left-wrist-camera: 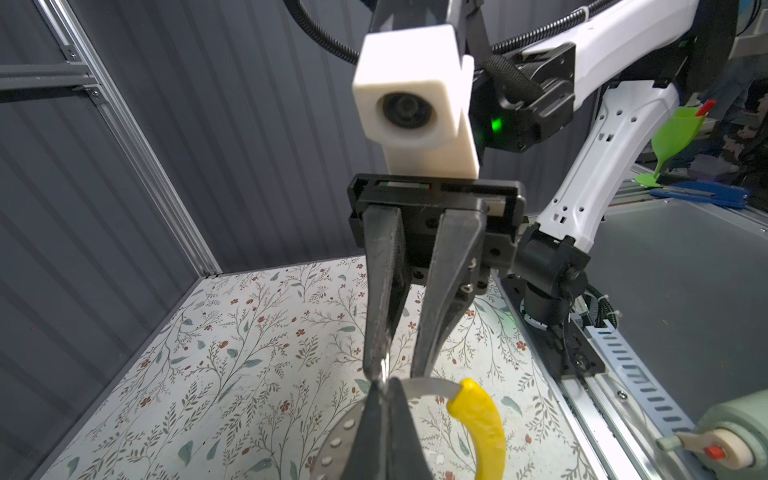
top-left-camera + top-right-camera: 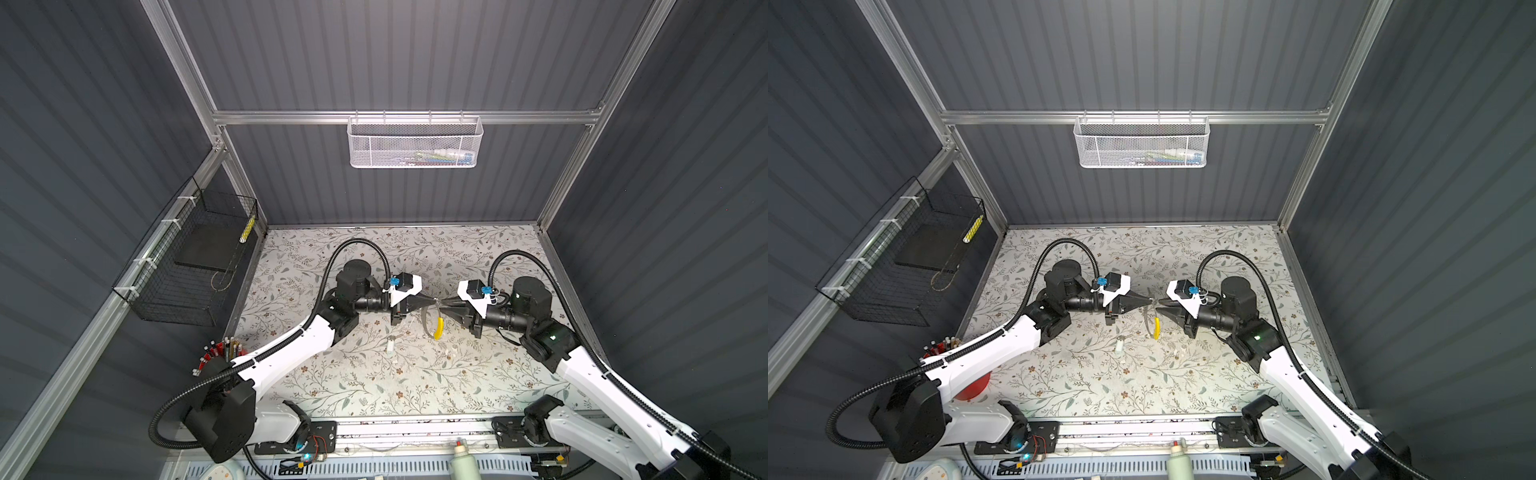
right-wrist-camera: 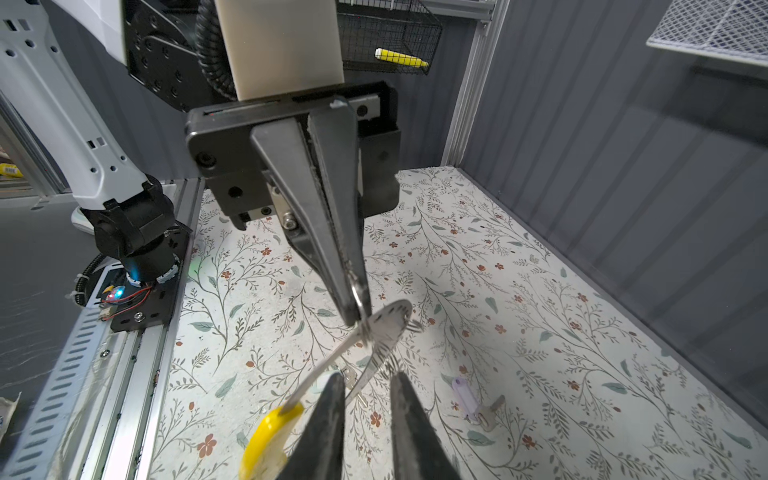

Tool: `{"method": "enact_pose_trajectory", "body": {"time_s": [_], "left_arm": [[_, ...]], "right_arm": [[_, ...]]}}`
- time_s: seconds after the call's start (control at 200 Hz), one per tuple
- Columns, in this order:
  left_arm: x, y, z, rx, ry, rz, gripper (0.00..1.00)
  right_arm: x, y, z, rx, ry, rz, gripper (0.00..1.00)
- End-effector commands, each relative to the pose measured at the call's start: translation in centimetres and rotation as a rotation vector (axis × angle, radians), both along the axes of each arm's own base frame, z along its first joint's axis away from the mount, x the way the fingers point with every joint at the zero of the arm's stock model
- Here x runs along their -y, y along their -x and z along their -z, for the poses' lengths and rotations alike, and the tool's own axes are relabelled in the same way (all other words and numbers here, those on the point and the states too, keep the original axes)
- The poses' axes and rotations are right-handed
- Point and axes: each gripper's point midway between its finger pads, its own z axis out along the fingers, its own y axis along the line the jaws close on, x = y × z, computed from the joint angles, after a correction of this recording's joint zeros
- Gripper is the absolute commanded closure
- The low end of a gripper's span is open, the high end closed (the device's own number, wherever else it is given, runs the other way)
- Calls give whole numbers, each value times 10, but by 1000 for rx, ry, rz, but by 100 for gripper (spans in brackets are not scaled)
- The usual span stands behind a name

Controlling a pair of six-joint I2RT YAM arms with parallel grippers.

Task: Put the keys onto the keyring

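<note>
The keyring (image 2: 428, 322) is a grey perforated band with a yellow segment (image 3: 266, 440), hanging above the mat at mid-table in both top views. My left gripper (image 1: 384, 386) is shut on the band's upper part, next to a small metal ring; it also shows in the right wrist view (image 3: 357, 320). My right gripper (image 3: 365, 380) faces it tip to tip, jaws apart, with a strip of the band (image 3: 386, 324) running between the fingers. One key with a lilac tag (image 3: 465, 401) lies on the mat. Another pale-headed key (image 2: 390, 345) lies below the grippers.
A white mesh basket (image 2: 413, 143) hangs on the back wall. A black wire basket (image 2: 187, 266) is fixed to the left wall. A red cup of pens (image 2: 216, 353) stands under the left arm. A pale bottle (image 2: 461, 459) lies at the front rail.
</note>
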Motion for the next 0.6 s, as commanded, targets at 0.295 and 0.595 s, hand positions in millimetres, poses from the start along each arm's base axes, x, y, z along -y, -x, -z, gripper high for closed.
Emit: {"method": "enact_pose_trajectory", "body": {"time_s": [0.295,0.595], "left_arm": [[1,0,-9,-35,69,30,100],[1,0,-10,-39,75,35,100]], "right_arm": [[-7,1,-23,20,-100,-38,78],[-8,2,-28,21,-114,-52,79]]}}
